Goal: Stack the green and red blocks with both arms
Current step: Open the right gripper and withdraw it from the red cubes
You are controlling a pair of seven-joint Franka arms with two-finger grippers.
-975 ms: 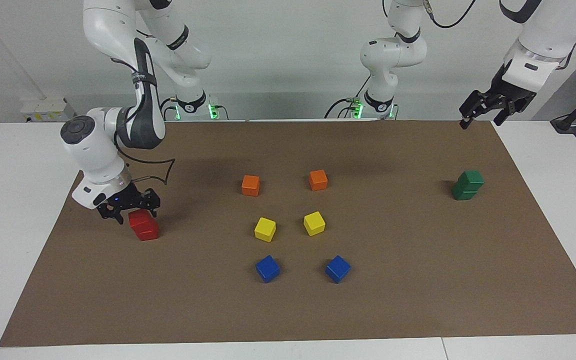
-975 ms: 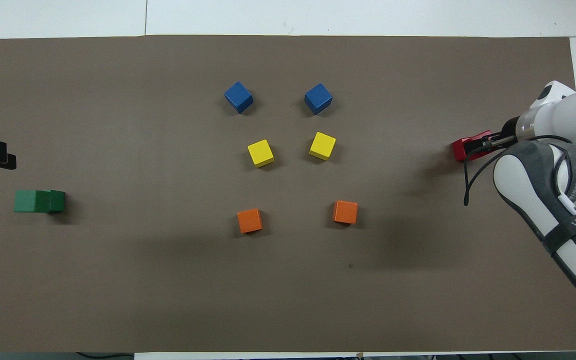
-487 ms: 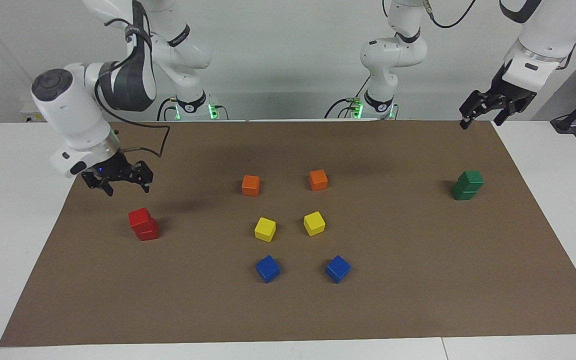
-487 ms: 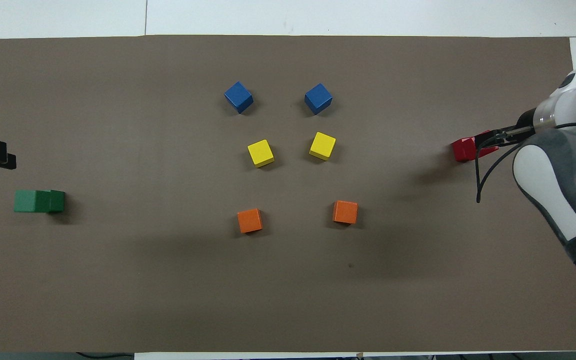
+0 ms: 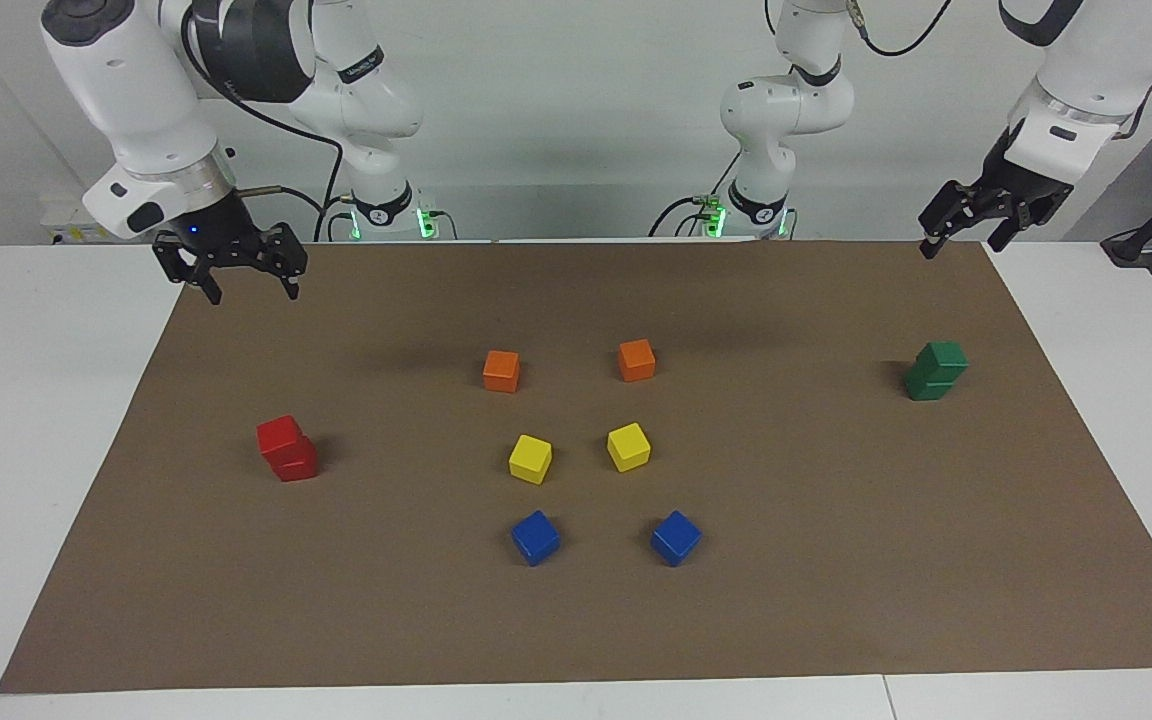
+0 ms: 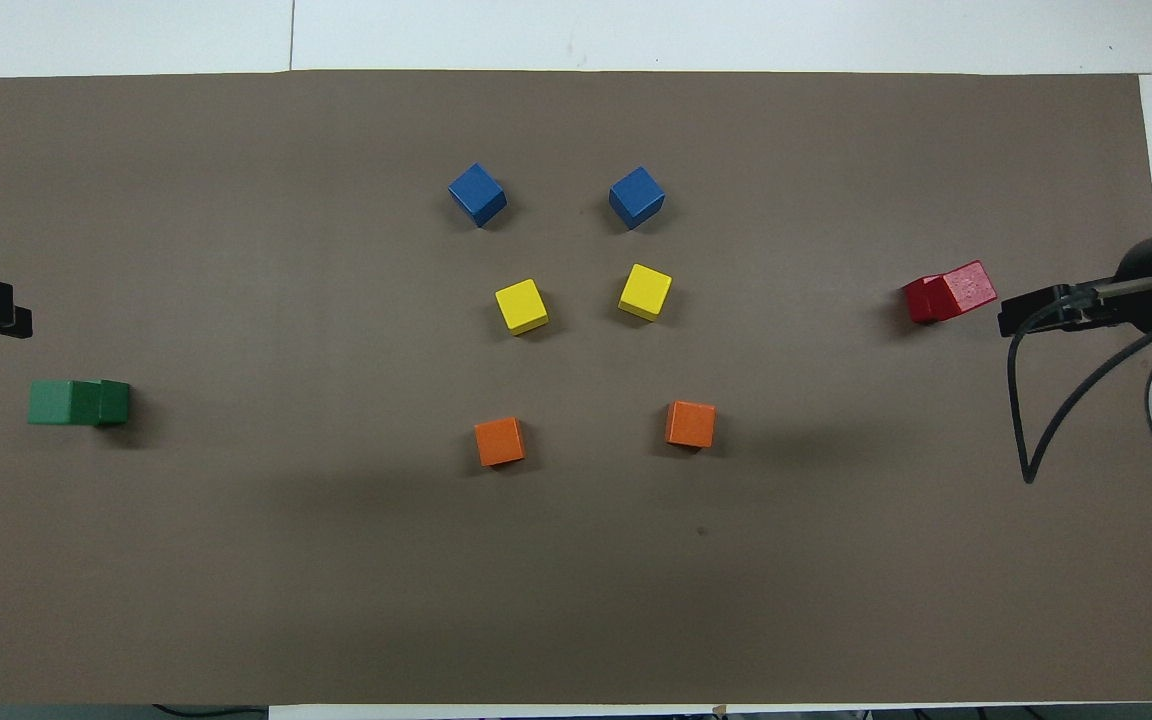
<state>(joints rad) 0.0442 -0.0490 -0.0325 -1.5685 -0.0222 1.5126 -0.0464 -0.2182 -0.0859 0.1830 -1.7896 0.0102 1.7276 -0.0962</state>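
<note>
Two red blocks (image 5: 286, 448) stand stacked on the brown mat (image 5: 836, 560) toward the right arm's end, the top one slightly offset; the stack also shows in the overhead view (image 6: 948, 293). Two dark green blocks (image 5: 934, 370) stand stacked toward the left arm's end, the top one offset; this stack also shows in the overhead view (image 6: 76, 402). My right gripper (image 5: 229, 285) is open and empty, raised over the middle of the mat's right side, clear of the red stack. My left gripper (image 5: 966, 238) is open and empty, raised over the middle of the mat's left side, and waits.
In the middle of the mat sit two orange cubes (image 5: 501, 370) (image 5: 636, 360), two yellow cubes (image 5: 530, 459) (image 5: 628, 446) and two blue cubes (image 5: 535, 537) (image 5: 676, 538), the blue ones farthest from the robots. White table surrounds the mat.
My right gripper has risen from the red stack and drawn back toward its base, leaving the top red block on the lower one. The left arm has not moved.
</note>
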